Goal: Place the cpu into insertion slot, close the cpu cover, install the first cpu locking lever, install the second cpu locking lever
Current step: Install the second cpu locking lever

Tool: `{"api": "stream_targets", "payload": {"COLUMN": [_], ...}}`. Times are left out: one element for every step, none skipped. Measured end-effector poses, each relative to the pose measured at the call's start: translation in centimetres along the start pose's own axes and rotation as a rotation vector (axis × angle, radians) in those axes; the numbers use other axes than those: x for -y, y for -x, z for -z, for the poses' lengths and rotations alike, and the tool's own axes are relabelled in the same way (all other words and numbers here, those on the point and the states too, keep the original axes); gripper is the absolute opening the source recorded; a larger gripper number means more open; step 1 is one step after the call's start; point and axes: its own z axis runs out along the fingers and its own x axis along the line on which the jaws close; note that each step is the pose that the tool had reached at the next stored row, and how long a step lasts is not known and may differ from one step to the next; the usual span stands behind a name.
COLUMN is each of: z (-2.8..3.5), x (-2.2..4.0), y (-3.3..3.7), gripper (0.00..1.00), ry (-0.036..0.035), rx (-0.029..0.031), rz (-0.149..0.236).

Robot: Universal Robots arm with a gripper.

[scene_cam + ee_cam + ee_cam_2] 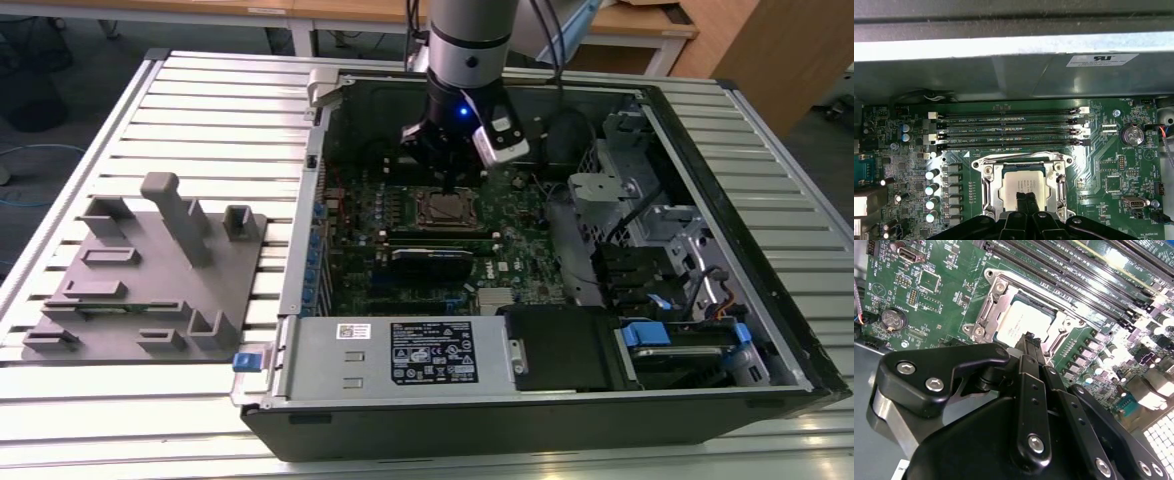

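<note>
The cpu [1021, 181] [1016, 320] lies flat in the insertion slot [447, 210], its dull silver top showing. The cpu cover [988, 192] [985, 315], a silver frame, lies down around the chip, which shows through its window. The locking levers lie down along the sides of the frame. My gripper [1026, 197] [1030, 336] [454, 183] hangs straight over the chip's middle, its black fingers pressed together with nothing between them. Whether the tips touch the chip is not clear.
Long black memory slots [1009, 130] run beside the socket, and a coin battery [1132, 135] sits on the board. The open computer case [307, 230] walls in the board, with a drive cage [627, 200] and a power supply [400, 355]. A grey fixture block [147, 270] stands outside.
</note>
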Motion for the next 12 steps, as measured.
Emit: {"api": "stream_targets", "payload": {"z": [0.09,0.09,0.09,0.12,0.18,0.23,0.28,0.37,0.43,0.51,0.6,0.68], "x": [-0.01,-0.01,-0.01,0.0,0.0,-0.01,-0.01,-0.01,-0.02,-0.02,-0.03,-0.03], "y": [0.0,0.0,0.0,0.0,0.0,0.0,0.01,0.01,0.01,0.01,0.01,0.01], "gripper": [0.11,0.11,0.11,0.11,0.11,0.11,0.11,0.11,0.11,0.11,0.11,0.11], "ry": [0.0,0.0001,0.0,-0.0001,-0.0006,-0.0004,0.0,-0.0002,-0.0001,0.0,0.0,0.0], "rx": [0.0,0.0001,0.0001,0.0,-0.0003,-0.0001,0.0,0.0,0.0,0.0,0.0,0.0], "rz": [0.0,0.0,0.0,0.0,0.0,0.0,0.0,0.0,0.0,0.0,0.0,0.0]}}
